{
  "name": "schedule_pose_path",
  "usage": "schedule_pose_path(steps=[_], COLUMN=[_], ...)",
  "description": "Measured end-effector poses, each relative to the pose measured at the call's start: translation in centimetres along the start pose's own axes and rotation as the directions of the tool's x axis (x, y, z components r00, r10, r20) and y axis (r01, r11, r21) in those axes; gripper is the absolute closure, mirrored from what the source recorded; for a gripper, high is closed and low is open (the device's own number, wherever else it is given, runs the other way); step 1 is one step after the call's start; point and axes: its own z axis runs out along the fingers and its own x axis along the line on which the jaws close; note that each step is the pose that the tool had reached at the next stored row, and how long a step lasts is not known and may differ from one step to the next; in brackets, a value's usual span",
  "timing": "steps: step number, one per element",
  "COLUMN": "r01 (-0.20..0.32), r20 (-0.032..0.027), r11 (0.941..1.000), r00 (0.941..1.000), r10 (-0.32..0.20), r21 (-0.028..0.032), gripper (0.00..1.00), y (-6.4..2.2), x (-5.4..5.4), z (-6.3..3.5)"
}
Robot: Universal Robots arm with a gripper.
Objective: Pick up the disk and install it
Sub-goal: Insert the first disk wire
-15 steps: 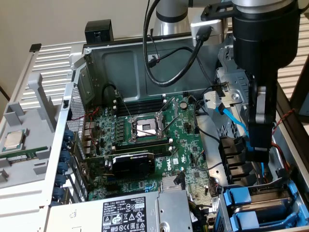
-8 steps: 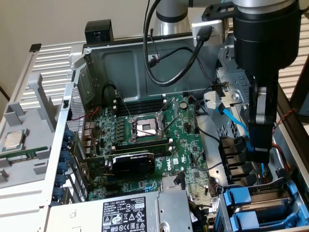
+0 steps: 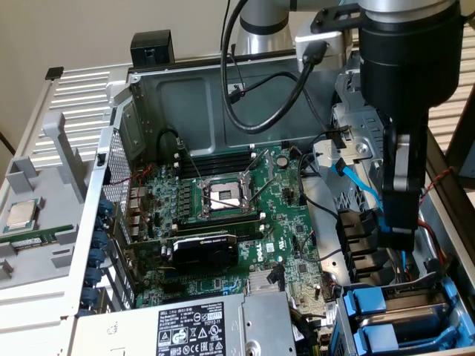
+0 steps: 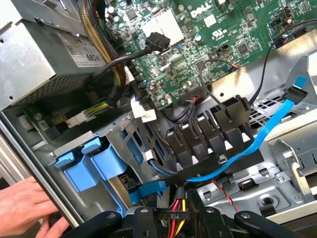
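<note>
Open PC case, arm over the drive-bay side.
Exterior view's left: processor chip on grey tray. Centre: motherboard. Right: gripper hangs near blue cable; open or closed, cannot tell. Lower right: disk in blue carrier, slotted in drive cage. Wrist view: a hand at case edge.

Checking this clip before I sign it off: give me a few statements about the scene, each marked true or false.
1. A processor chip lies outside the case, at the exterior view's left. True.
2. The SATA cable is red. False: the SATA cable is blue.
3. A person's hand is by the case's edge. True.
4. The gripper hangs over the graphics card. False: the gripper hangs by the drive bays, at the exterior view's right.
</note>
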Motion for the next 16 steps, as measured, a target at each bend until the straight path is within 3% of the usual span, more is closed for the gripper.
schedule_pose_path(steps=[5,7,10,16], r01=[-0.001,-0.001,-0.002,-0.004], r20=[0.0030,0.0033,0.0056,0.0104], r11=[1.0000,1.0000,1.0000,0.9999], r00=[1.0000,1.0000,1.0000,0.9999], r10=[0.001,0.001,0.002,0.004], r21=[0.0002,0.0010,0.0053,0.0144], gripper=[0.64,0.51,0.45,0.45], y=[0.02,0.02,0.04,-0.38], x=[0.0,0.0,0.0,0.2], z=[0.03,0.02,-0.03,-1.62])
